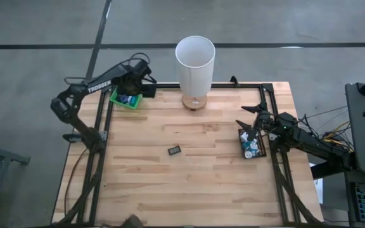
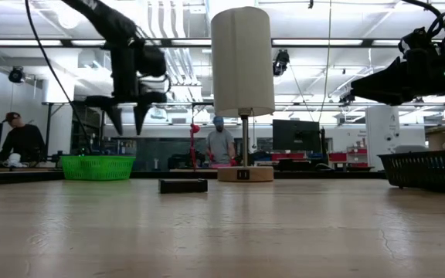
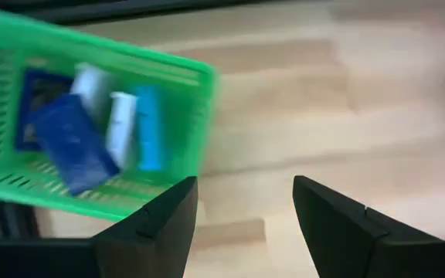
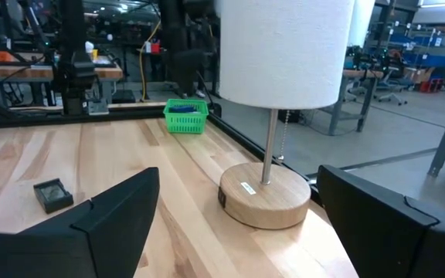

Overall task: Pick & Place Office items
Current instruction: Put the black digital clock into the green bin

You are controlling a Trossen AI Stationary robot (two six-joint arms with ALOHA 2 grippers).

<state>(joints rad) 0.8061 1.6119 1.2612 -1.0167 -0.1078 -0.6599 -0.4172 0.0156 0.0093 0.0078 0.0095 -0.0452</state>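
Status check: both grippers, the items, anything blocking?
Left gripper open, empty, above green basket. Right gripper open, empty, over black basket. One dark item loose mid-table. Lamp at back, not blocking.

Far left corner: basket holding office items.
Far middle: lamp.
Tabletop centre: one item.
Right edge: tray.

Green, blue and pale wood everywhere.
Bright green slotted plastic basket carries dark blue, white and light blue office items; pale striped butcher-block wooden counter; white cylindrical lamp shade; small flat black piece; black mesh tray.
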